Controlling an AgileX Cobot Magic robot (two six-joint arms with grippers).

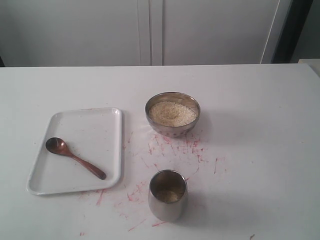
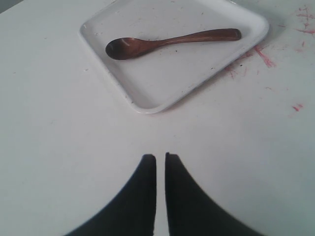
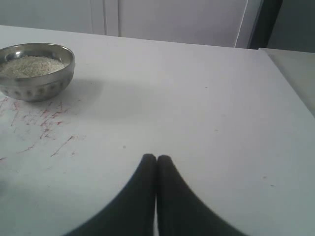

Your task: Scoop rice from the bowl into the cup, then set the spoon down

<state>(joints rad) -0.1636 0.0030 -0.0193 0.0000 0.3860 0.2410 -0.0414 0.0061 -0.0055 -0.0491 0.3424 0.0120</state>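
A flat white tray (image 1: 112,150) with round corners holds the dark wooden spoon (image 1: 75,158). To its right, the shiny round steel bowl (image 1: 172,131) is full of rice (image 1: 172,113). The small steel cup (image 1: 167,207) stands apart, with a little rice at its bottom. The table (image 1: 260,125) has lots of bare room. The left gripper (image 2: 160,158) is nearly closed and holds nothing. The right gripper (image 3: 156,158) is closed tight and holds nothing.

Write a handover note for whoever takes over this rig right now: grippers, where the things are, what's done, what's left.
Left gripper: shut to a thin slit, empty, above the table short of the tray.
Right gripper: shut, empty, over the table, apart from the bowl.
Spoon: lying flat in the tray.
Rice: heaped in the bowl; some grains at the bottom of the cup, which stands upright.
Done, by the look: rice in cup, spoon set down.
Left: apparently nothing; check whether the cup needs more.
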